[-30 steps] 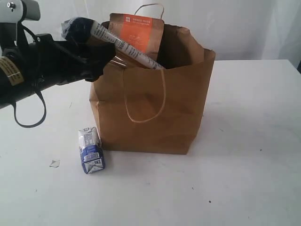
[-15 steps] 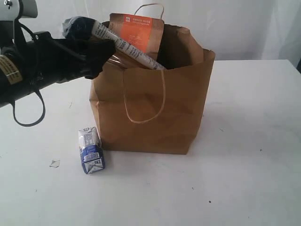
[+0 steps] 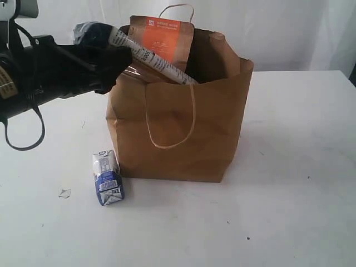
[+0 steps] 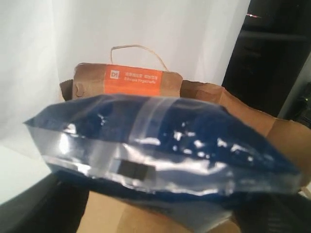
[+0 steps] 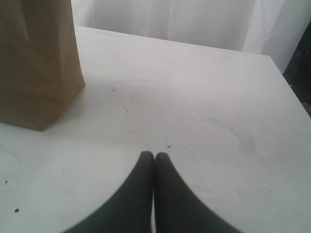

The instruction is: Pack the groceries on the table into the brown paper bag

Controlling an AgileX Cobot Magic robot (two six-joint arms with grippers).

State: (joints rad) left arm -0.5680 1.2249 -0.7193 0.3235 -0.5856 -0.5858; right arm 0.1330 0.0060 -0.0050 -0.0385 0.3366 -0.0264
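The brown paper bag (image 3: 183,128) stands upright on the white table (image 3: 289,167). A brown pouch with an orange label (image 3: 167,39) sticks up out of it at the back. The blue spaghetti packet (image 3: 147,57) lies slanted over the bag's left rim, its upper end jutting out to the left. My left gripper (image 3: 119,69) is open at that end, a dark finger (image 4: 43,204) on either side below the packet (image 4: 160,141). A small blue-white carton (image 3: 107,178) lies on the table by the bag's front left corner. My right gripper (image 5: 154,156) is shut and empty, well above the table.
A small pale scrap (image 3: 64,193) lies left of the carton. In the right wrist view the bag's side (image 5: 39,63) stands some way from the right gripper, with bare tabletop (image 5: 204,97) between and beyond. A white backdrop hangs behind the table.
The left arm has drawn back a little to the left while the spaghetti packet stayed on the bag's rim. The right gripper has not moved.
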